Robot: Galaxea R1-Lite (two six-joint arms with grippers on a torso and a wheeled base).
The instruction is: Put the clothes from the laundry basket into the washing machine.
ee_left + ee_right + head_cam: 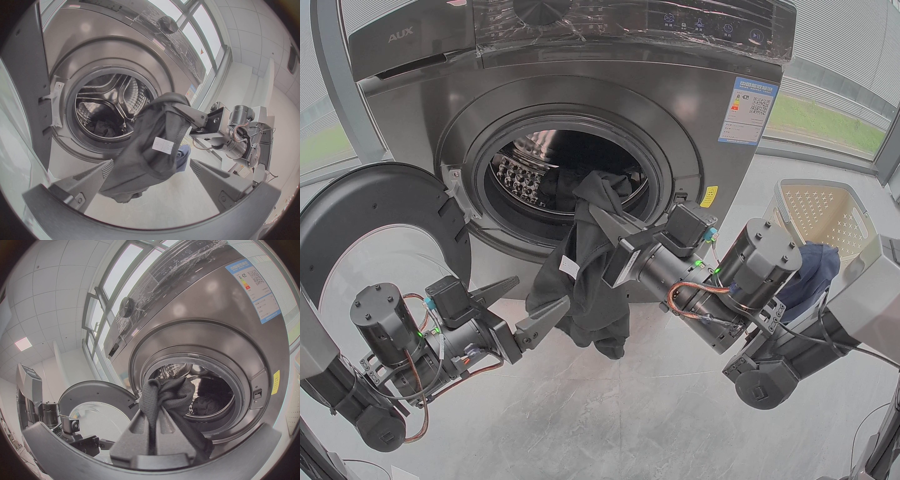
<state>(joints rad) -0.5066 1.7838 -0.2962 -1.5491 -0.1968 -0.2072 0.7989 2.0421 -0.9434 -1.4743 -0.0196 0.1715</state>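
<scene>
A dark grey garment (589, 269) with a white label hangs in front of the washing machine's open drum (569, 172), its top at the lip of the opening. My right gripper (600, 215) is shut on the garment's upper part (162, 396). The garment (150, 147) hangs down toward the floor, between my two arms. My left gripper (534, 300) stands open lower left of the garment, its fingers (93, 178) spread on either side of the cloth without touching it. More dark clothes (206, 404) lie inside the drum. A blue garment (812, 275) hangs over the beige laundry basket (825, 212) at the right.
The round washer door (375, 219) is swung open at the left, close behind my left arm. The washing machine's front panel (700, 112) rises just beyond the garment. Grey tiled floor (600, 412) spreads below both arms.
</scene>
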